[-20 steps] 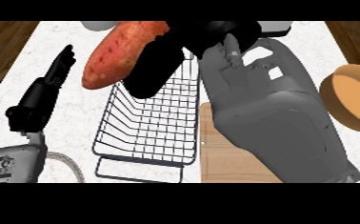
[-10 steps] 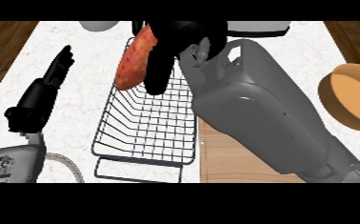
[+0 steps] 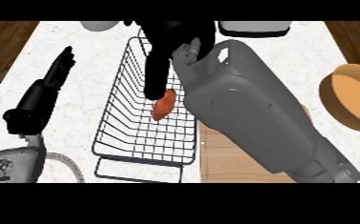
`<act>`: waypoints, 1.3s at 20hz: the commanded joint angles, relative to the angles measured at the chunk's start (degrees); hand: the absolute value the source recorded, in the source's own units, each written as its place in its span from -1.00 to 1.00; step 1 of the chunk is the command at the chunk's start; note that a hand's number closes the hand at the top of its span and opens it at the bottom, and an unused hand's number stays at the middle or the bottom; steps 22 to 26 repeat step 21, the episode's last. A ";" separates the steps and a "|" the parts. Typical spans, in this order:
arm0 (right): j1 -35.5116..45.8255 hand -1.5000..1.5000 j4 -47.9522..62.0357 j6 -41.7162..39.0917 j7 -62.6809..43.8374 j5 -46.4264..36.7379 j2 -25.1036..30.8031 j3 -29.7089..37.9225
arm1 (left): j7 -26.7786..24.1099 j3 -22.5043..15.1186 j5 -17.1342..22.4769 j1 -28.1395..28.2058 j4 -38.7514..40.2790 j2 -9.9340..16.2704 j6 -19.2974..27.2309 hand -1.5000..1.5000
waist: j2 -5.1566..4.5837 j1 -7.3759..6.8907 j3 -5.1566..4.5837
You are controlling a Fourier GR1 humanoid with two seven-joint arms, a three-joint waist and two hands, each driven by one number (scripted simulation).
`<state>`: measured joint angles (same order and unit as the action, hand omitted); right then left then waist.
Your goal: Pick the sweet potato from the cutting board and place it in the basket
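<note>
No readable labels. Sweet potato [image 3: 164,106] lies inside the wire basket [image 3: 119,123], mid-right. My right hand [image 3: 172,42] hangs over the basket's 12 o'clock end, fingers straight and pointing down, tips just above the potato, gripping nothing. Right forearm hides most of the cutting board [image 3: 232,163]. Left hand [image 3: 57,71] rests at 9 o'clock on the surface [image 3: 84,56], fingers straight. Tan bowl [image 3: 342,96] at 3 o'clock.

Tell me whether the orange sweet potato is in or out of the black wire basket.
In. The orange sweet potato sits within the rim of the black wire basket, under the right robot hand's fingers. Whether they grip it: cannot tell.
</note>
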<state>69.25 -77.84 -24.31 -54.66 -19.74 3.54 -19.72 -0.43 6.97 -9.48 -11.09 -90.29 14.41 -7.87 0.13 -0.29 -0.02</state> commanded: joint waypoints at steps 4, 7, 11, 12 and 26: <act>1.85 -1.00 3.07 5.25 1.22 -2.32 -3.30 6.16 | 0.62 0.83 0.73 0.52 -1.92 0.42 -0.75 0.00 | -0.13 -0.43 0.00; -2.68 -1.00 -2.69 14.88 0.59 -0.35 -3.49 8.99 | 1.66 0.56 -0.07 -1.46 -0.12 0.08 0.08 0.00 | -0.11 0.20 0.05; -0.70 -1.00 -4.32 23.43 -2.12 -4.60 -3.02 15.08 | 0.06 1.13 0.72 1.37 -0.31 0.62 -1.05 0.00 | 0.04 0.18 0.02; -2.92 -1.00 -4.51 25.89 -0.83 -5.41 -2.86 16.15 | -0.34 1.22 0.95 1.95 -0.64 0.63 -1.25 0.00 | -0.04 0.14 0.03; -13.72 -1.00 -12.70 26.36 4.19 -2.46 8.06 28.93 | 2.00 0.28 -0.34 1.78 -2.64 -0.93 0.46 0.00 | 0.01 0.76 0.09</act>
